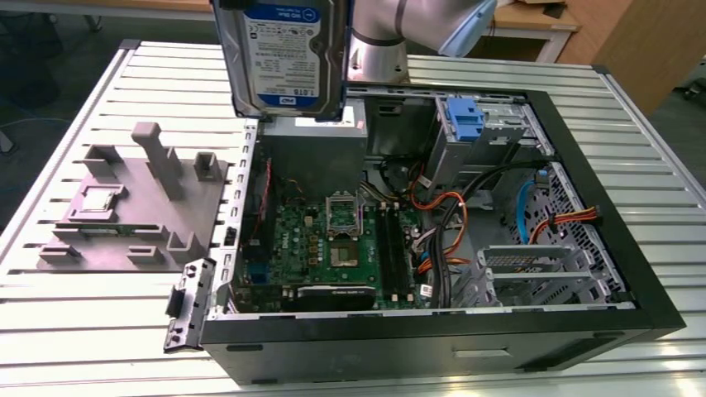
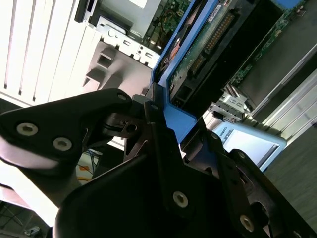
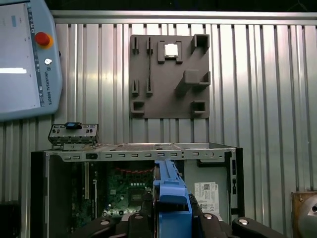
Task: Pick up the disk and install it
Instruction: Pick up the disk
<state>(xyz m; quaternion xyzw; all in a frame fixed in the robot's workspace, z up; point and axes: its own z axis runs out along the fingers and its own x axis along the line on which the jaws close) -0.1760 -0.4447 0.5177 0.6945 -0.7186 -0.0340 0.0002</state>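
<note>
The claw (image 3: 173,220) grips the disk by its blue carrier edge, as the first wrist view shows. In the exterior view the disk (image 1: 281,54) hangs upright with its label facing near, above the far wall of the open case (image 1: 617,273), toward the exterior view's left. A blue bracket (image 1: 467,124) sits in the far bay. A grey block (image 1: 132,207) lies just beside the case on the ribbed metal table (image 1: 88,331), whose slats run bare around it.
</note>
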